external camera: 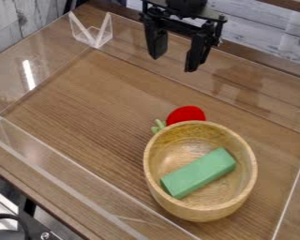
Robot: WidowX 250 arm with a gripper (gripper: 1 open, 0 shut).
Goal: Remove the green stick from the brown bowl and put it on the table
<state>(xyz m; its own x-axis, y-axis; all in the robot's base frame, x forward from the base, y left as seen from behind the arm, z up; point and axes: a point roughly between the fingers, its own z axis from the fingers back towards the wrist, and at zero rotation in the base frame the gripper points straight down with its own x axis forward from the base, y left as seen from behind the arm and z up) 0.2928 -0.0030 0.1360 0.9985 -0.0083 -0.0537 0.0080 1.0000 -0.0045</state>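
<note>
The green stick [198,174], a flat mint-green block, lies tilted inside the brown bowl [169,142], a round light-tan wooden bowl at the front right of the table [90,103]. My gripper [175,54] hangs at the back of the table, well above and behind the bowl. Its two dark fingers stand apart with nothing between them, so it is open.
A red round object [184,116] with a green stem rests against the bowl's far rim. Low clear acrylic walls [90,33] border the tabletop on all sides. Bare wood-grain surface spreads to the left of the bowl.
</note>
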